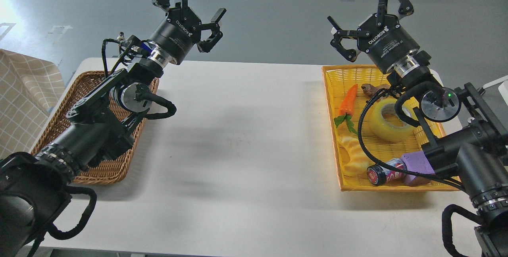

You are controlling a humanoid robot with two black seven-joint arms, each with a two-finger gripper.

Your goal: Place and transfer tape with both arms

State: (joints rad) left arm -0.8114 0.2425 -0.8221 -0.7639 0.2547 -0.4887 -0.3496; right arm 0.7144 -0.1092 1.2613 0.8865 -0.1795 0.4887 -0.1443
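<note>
Thick black arm segments fill both lower corners, cut off by the edges, so the shoulders cannot be seen. Between them stretches the white surface (246,138), bare in its middle.

On the right side sits a yellow woven basket (331,102). Its near end holds a soda can (383,172) lying on its side, partly covered by a cable, and a purple block (417,163) whose lower part hides behind the arm. Beside them lies a ridged yellow croissant-like toy (351,153). Farther in, the tape (391,120) rests in the basket, a translucent yellow roll; a cable loop and the wrist joint cross its right edge. An orange toy carrot (347,102) lies left of it, and a small brown object (371,89) at the far end is too hidden to identify.

On the left, a brown wicker basket (99,169) is largely covered by the left arm; its contents cannot be made out. A checked cloth (24,102) lies past the surface's left edge.

Farthest away, the left gripper (198,14) and right gripper (367,18) are raised above the surface, each with fingers spread wide, holding nothing.
</note>
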